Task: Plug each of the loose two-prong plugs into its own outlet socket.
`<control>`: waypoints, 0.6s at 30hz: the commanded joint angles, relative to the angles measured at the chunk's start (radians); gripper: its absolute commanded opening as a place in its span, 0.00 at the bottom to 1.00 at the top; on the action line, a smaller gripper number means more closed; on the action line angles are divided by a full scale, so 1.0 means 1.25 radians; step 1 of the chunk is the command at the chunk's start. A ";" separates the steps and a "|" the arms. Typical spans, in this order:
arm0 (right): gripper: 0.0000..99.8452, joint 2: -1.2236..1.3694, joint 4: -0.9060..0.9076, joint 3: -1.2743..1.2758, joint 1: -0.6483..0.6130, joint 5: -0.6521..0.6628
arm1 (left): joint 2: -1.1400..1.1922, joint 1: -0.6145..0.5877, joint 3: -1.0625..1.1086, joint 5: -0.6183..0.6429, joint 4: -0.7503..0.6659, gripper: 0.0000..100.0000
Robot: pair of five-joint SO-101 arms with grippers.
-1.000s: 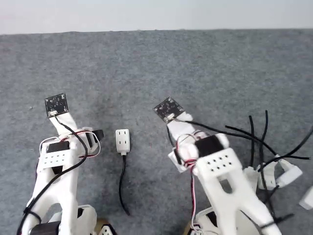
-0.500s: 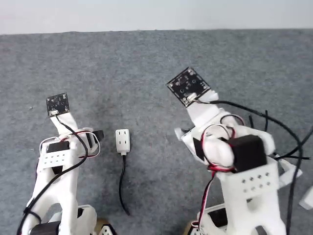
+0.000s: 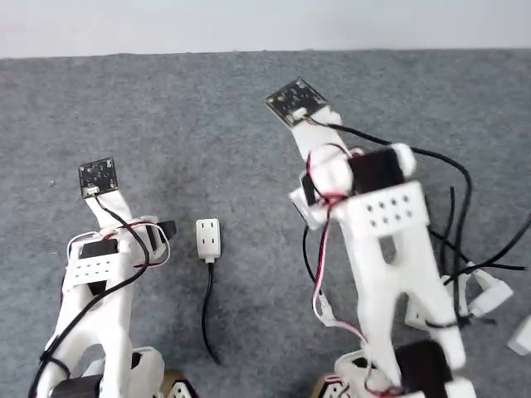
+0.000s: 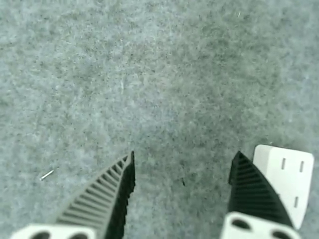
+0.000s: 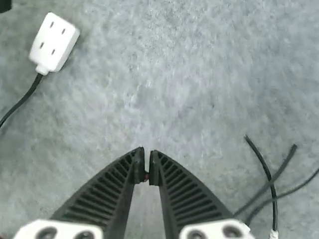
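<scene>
Grey felt desk [image 3: 166, 124] below: outlet socket [image 3: 207, 238] lower centre, loose plugs [image 3: 488, 293] at the lower right edge. Beside the socket my left hand [image 4: 184, 159] gapes empty; my right hand [image 5: 146, 155] is clenched on a thin black cord, so I should open it, then pinch one plug's body squarely.

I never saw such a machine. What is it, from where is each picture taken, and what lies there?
These are two small robot arms. One camera looks down on both: the left arm and the right arm, over a grey carpet. The other two cameras sit on the wrists, looking along the black fingers. The left gripper is open, the right gripper shut; only the right holds anything, a thin black cord. On the carpet lies a white outlet block with a black cord. Loose white plugs lie beside the right arm.
</scene>
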 commanded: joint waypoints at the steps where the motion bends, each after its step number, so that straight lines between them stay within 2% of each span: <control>1: 0.01 0.061 -0.067 -0.029 0.012 -0.006 | -0.004 0.002 -0.037 -0.009 -0.015 0.29; 5: 0.04 0.136 -0.137 -0.031 0.073 -0.011 | -0.004 0.002 -0.039 -0.009 -0.015 0.29; 12: 0.31 0.208 -0.197 -0.031 0.159 -0.005 | -0.004 0.004 -0.039 -0.009 -0.015 0.29; 15: 0.31 0.208 -0.204 -0.033 0.176 -0.005 | -0.004 0.005 -0.039 -0.009 -0.015 0.29; 18: 0.25 0.207 -0.181 -0.053 0.192 -0.006 | -0.004 0.005 -0.039 -0.009 -0.015 0.29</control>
